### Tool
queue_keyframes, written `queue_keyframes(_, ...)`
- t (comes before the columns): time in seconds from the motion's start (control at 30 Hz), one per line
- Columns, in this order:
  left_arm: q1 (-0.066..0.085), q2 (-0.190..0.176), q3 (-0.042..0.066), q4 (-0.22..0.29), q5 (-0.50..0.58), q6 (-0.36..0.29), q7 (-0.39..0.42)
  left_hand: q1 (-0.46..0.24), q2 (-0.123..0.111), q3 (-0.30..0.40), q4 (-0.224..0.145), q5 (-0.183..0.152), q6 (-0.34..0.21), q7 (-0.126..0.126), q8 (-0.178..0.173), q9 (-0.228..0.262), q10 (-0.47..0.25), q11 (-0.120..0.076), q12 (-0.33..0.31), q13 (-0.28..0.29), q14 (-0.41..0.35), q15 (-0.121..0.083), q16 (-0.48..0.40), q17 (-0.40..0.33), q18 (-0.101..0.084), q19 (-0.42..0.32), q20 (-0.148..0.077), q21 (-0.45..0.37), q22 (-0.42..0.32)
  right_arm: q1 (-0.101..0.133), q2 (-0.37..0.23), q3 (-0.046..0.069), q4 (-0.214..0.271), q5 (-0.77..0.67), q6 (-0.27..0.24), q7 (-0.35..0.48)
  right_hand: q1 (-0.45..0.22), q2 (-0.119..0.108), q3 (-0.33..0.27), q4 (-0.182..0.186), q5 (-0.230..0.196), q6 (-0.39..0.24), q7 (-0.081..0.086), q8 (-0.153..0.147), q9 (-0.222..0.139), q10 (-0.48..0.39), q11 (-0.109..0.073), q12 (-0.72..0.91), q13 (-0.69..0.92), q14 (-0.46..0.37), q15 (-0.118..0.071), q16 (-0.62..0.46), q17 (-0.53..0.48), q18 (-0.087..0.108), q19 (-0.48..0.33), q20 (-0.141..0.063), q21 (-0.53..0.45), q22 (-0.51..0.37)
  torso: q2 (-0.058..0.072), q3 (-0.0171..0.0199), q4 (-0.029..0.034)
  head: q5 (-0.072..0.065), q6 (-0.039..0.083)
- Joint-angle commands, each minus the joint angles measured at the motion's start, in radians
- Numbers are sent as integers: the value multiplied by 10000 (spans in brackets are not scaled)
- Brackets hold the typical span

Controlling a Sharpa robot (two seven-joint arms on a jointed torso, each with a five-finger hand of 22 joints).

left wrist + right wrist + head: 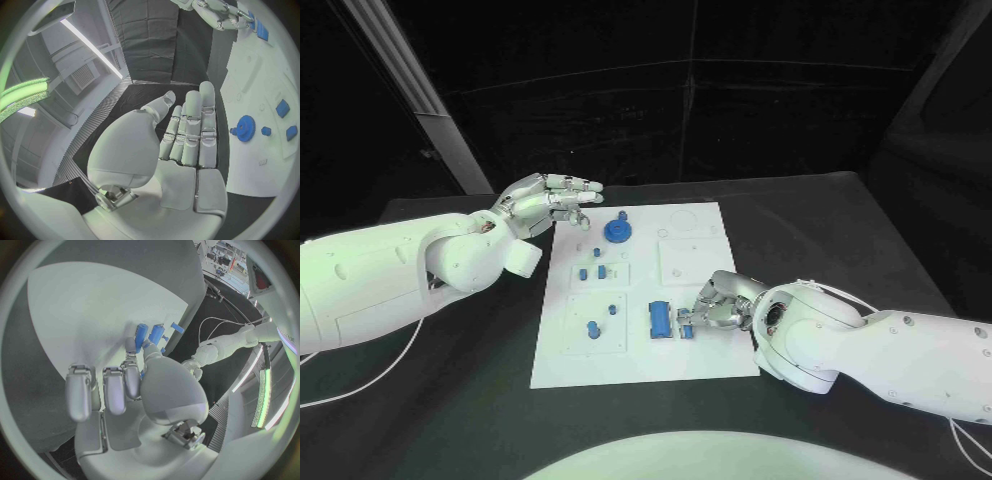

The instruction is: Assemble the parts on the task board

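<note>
Lower right of centre in the head view: right hand (710, 308), silver, fingertips raised over the matte white task board (640, 350), closed over a small blue part (687, 329) beside a blue rectangular block (658, 318). Mid-board — small blue pegs (599, 271). Farther up, a toothed blue gear (617, 232); upper left, left hand (548, 203) hovers at the board's edge, fingers spread, holding nothing.

- Board (646, 355) lay white on black table (848, 230), long side running away from robot.
- Left hand (548, 203) hovered at board's far left corner, fingers spread, holding nothing.
- Right hand (711, 308) was raised over board's near right part, fingertips at a small blue part (687, 328).
- Blue block (658, 318) lay just left of that part.
- Blue gear (617, 232) sat near far end.
- Smaller blue pieces (593, 270) scattered down left half.
</note>
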Motion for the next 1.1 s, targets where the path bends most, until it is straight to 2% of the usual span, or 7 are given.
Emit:
queue_keyframes(0.03,16,0,8,23,-11,148,18,-4,81,-5,-7,39,-74,9,47,1,-75,-10,43,-2,-70,-3,35,-11,137,6,68,-28,-10,3,34,-4,9,-20,120,11,-110,-10,-9,103,44,99,5,-9,21,173,-71,43,-1192,744,-57,11,1003,-124,619,-72,10,2064,-5,0,-4,3,3)
queue_keyframes(0.23,16,1,8,21,-11,152,13,-4,81,-5,-7,39,-74,9,47,1,-75,-10,43,-2,-70,-3,35,-11,137,6,68,-28,-10,3,67,-4,-17,-29,132,59,-538,-205,-315,454,-85,114,20,22,114,178,-58,20,-1199,740,-51,0,988,-120,610,-79,-3,2053,1,2,2,3,1)
queue_keyframes(0.37,16,2,8,16,-11,154,9,-4,81,-5,-7,39,-74,9,47,1,-75,-10,43,-2,-70,-3,35,-11,137,6,68,-28,-10,3,94,-4,-15,-33,217,109,-1121,-606,-886,891,-71,121,26,48,199,184,-47,17,-1192,739,-38,-5,982,-117,600,-67,-17,2041,1,5,-4,-1,-3)
queue_keyframes(0.5,16,3,8,13,-11,155,2,-4,81,-5,-7,39,-74,9,47,1,-75,-10,43,-2,-70,-3,35,-11,137,6,68,-28,-10,3,99,-4,-8,-34,238,127,-1418,-620,-1231,1294,-743,122,5,84,304,192,-65,17,-1184,740,-53,-6,986,-117,603,-77,-16,2046,3,5,-8,1,-3)
queue_keyframes(0.63,16,5,8,10,-11,159,-2,-4,81,-5,-7,39,-74,9,47,1,-75,-10,43,-2,-70,-3,35,-11,137,6,68,-28,-10,3,86,-4,10,-34,230,137,-1469,-573,-1335,1446,-825,114,2,97,352,194,-68,12,-1183,737,-58,-14,974,-117,604,-81,-17,2046,-2,4,-14,-2,-5)
queue_keyframes(0.87,16,8,8,3,-11,166,-11,-4,81,-5,-7,39,-74,9,47,1,-75,-10,43,-2,-70,-3,35,-11,137,6,68,-28,-10,3,-116,-4,97,-34,347,335,-959,-659,-1368,1202,-897,85,-4,116,436,193,-73,4,-1178,740,-66,-10,985,-115,600,-88,-24,2043,-12,8,-7,-1,-6)
queue_keyframes(1.1,15,-5,8,-16,-11,172,-26,-7,84,-5,-7,40,-87,11,53,0,-87,-8,45,-3,-76,-1,39,-18,136,2,70,-30,-13,3,-416,-5,218,201,1106,971,-537,-716,-1458,952,-1178,-26,35,93,514,155,-43,-72,-1211,728,-45,-40,937,-100,559,-77,-76,1993,-15,12,-28,-6,10)
